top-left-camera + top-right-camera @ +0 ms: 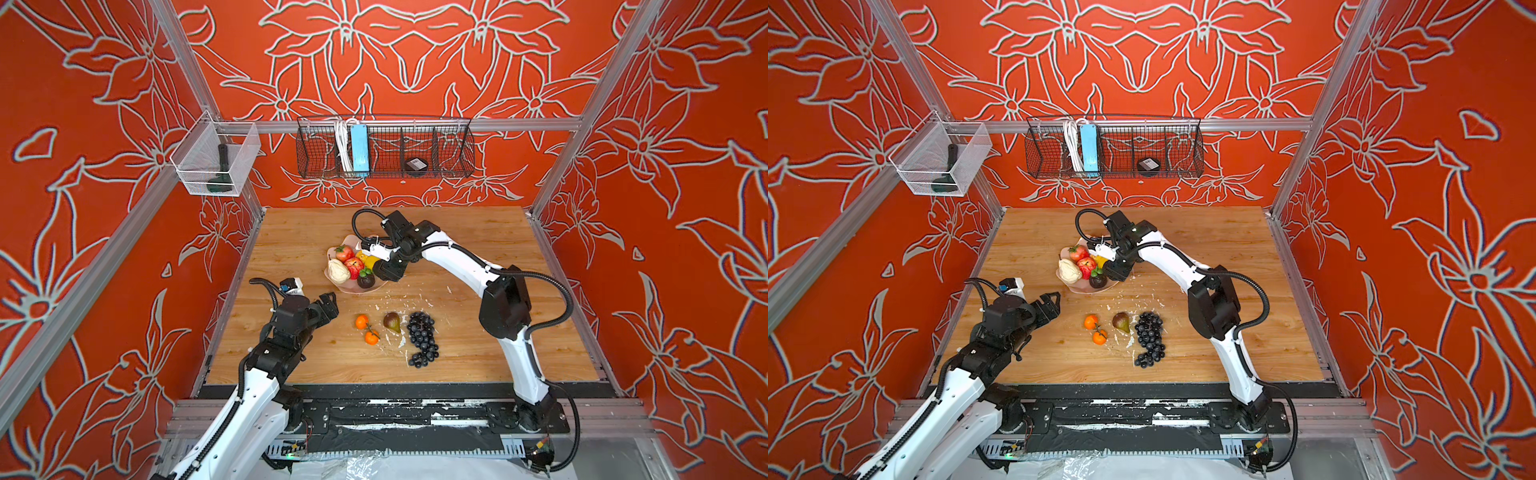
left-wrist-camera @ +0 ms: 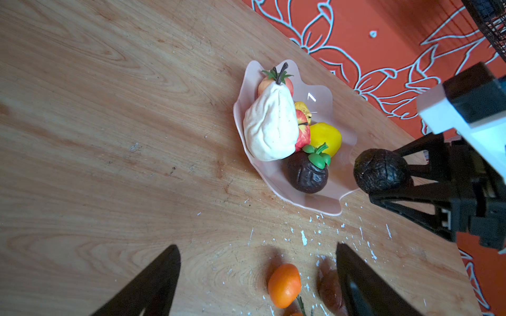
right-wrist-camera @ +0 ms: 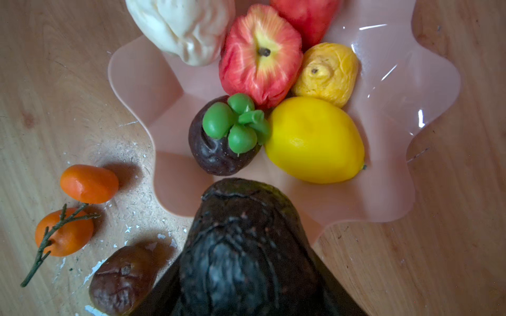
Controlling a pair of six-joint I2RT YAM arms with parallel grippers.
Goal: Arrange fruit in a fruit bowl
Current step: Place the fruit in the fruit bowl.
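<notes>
The right tool (image 1: 387, 270) reaches in over the right side of the fruit bowl (image 1: 348, 240), its two fingers closed partway on the dark, wrinkled avocado (image 2: 380, 171), one finger on each side of it. The right wrist view shows the avocado (image 3: 246, 246) hanging over the bowl's scalloped rim (image 3: 383, 109); whether it touches the bowl I cannot tell from these angles. The pale pink bowl stands near the middle of the wooden tabletop (image 1: 478, 340) and holds six pieces packed close together: the cream lumpy piece (image 2: 271, 125) on its left side, a red apple (image 3: 260, 54) beside it, a second red fruit (image 1: 344, 252) with green leaves toward the far rim, a wrinkled yellow fruit (image 3: 327, 72), a smooth yellow lemon (image 3: 315, 139) and a dark round fruit (image 3: 224, 139) with a green cap nearest the avocado. On the tabletop in front of the bowl lie two small oranges (image 1: 362, 321) (image 1: 371, 336) joined by a thin twig, then a brown fig-shaped fruit (image 1: 392, 322) just beside them, then the dark grape bunch (image 1: 423, 338) furthest right. White flecks (image 2: 304, 238) are scattered between the bowl and these fruits. The left tool (image 1: 328, 307) hovers left of the oranges, well apart from the bowl, spread wide with nothing between its fingers.
</notes>
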